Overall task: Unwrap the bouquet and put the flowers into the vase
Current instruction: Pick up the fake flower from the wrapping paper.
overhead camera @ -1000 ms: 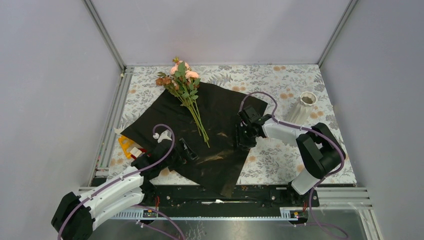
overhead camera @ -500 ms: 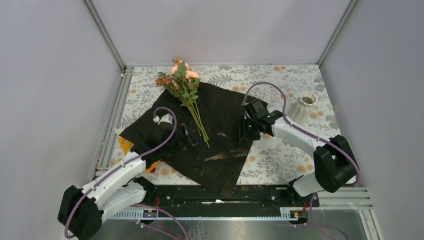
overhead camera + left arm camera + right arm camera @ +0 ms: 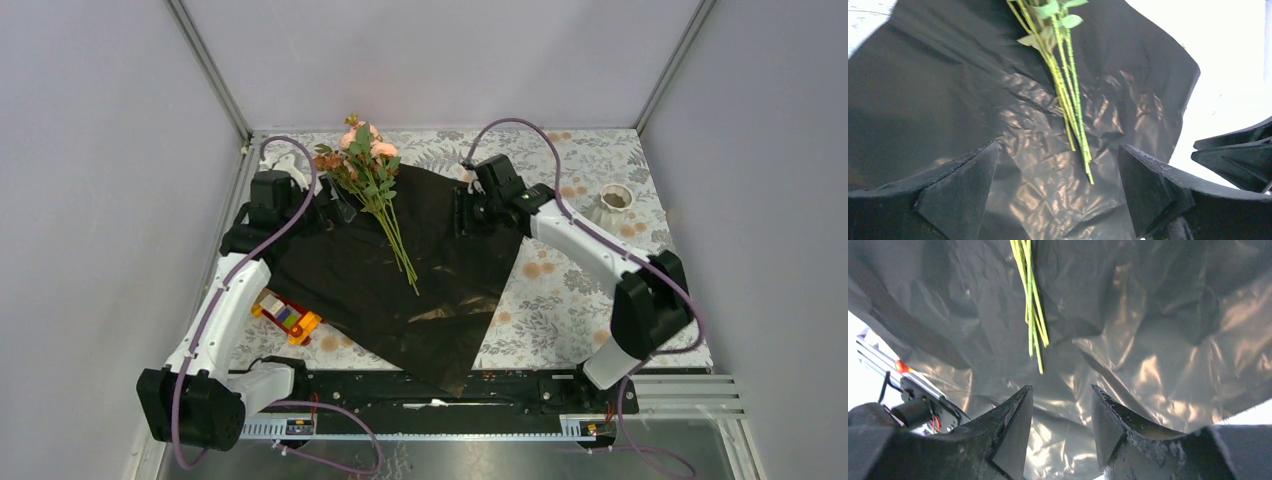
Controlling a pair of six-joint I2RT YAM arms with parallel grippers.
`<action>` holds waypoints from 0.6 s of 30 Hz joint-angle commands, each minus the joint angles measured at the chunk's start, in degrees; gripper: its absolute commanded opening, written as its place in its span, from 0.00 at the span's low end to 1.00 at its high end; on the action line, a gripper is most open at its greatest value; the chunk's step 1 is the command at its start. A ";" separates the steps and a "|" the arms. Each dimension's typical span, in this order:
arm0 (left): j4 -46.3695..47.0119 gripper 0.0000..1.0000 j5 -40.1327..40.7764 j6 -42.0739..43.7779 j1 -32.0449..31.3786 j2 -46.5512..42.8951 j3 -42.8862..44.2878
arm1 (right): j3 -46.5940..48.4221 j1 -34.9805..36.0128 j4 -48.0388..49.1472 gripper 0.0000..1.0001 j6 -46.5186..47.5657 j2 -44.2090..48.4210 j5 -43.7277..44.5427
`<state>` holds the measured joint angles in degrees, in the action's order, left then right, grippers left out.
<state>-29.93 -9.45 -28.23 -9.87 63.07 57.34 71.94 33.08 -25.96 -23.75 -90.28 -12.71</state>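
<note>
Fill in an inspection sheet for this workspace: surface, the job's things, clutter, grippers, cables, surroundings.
Surface: floral-patterned table, partly covered by the unfolded black wrapping paper.
Job's things: flowers lie loose on the paper, blooms toward the far edge; vase upright at far right, apart from them, no flowers in it.
Clutter: toy-block car at the paper's left edge.
Grippers: left gripper wide open over the paper, holding nothing; right gripper open over the paper, holding nothing.
Cables: purple cables loop above both arms.
Surroundings: plain grey walls on three sides; nothing else seen.
</note>
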 commanded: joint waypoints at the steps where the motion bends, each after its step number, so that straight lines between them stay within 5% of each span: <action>1: -0.35 0.96 1.14 6.25 4.10 -0.89 0.48 | 7.86 1.31 2.40 0.52 -1.67 -7.98 -3.40; 9: 4.29 0.96 2.04 5.95 5.04 -2.51 -5.19 | 24.79 3.44 1.91 0.48 -3.37 -24.24 -3.20; 18: 7.31 0.96 -7.21 3.86 9.32 0.04 -6.01 | 39.48 4.46 1.88 0.46 -4.85 -38.35 -4.16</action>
<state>-26.87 -11.31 -23.99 -2.24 62.17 51.24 105.08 36.49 -24.51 -27.31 -124.86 -15.31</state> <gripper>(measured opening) 0.960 0.465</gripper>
